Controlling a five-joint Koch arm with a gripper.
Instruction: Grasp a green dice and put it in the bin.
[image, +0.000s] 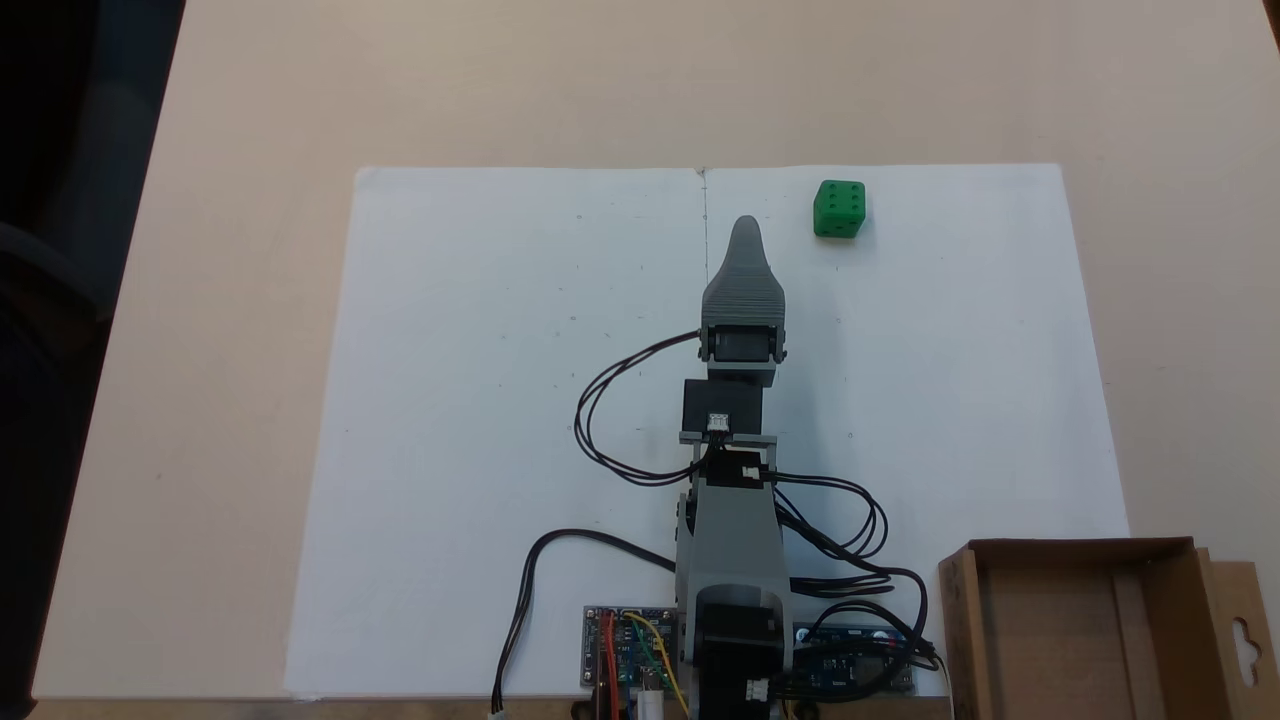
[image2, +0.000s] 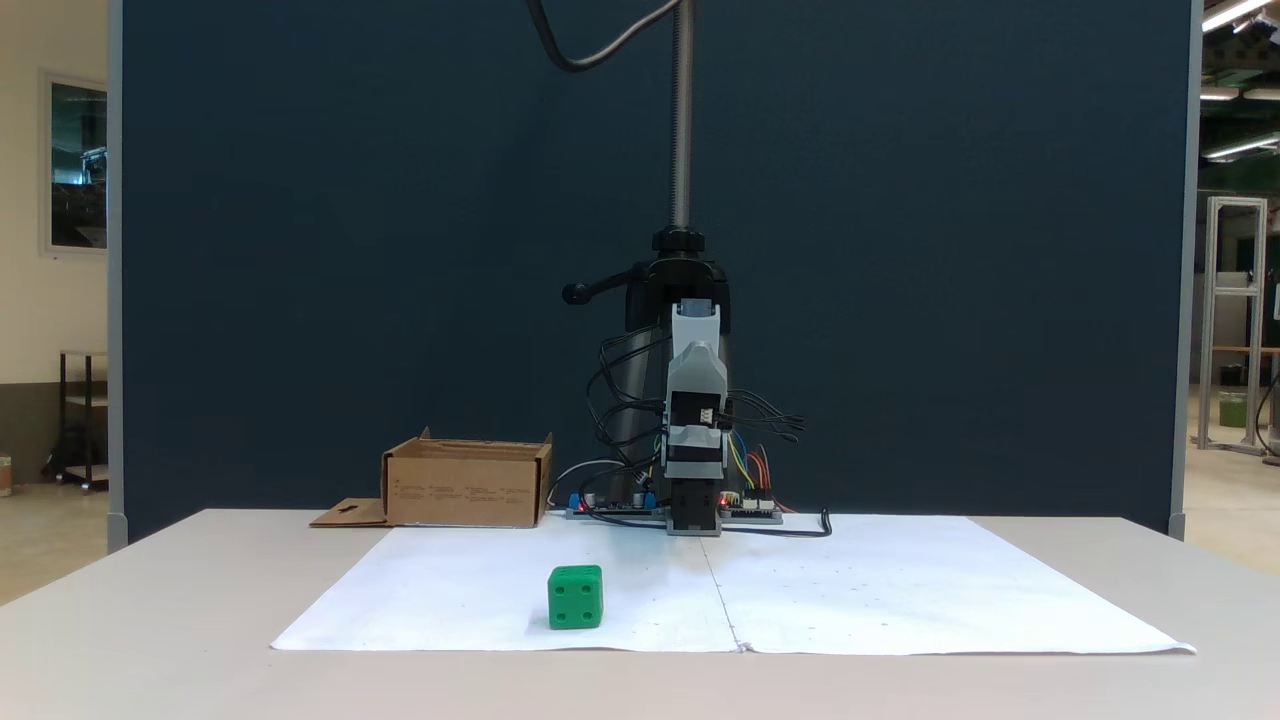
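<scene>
Paper (image: 480, 420) in white covers the middle of the table (image: 250, 100), and on it we see the green dice (image: 839, 209) standing alone near the far edge in a fixed view. The gripper (image: 745, 228) points along the sheet's centre crease, near the dice but not touching it; only one tip shows, so we cannot tell if it is open or closed. The bin (image: 1085, 630) sits beside the arm's base, holding nothing that we can see.
</scene>
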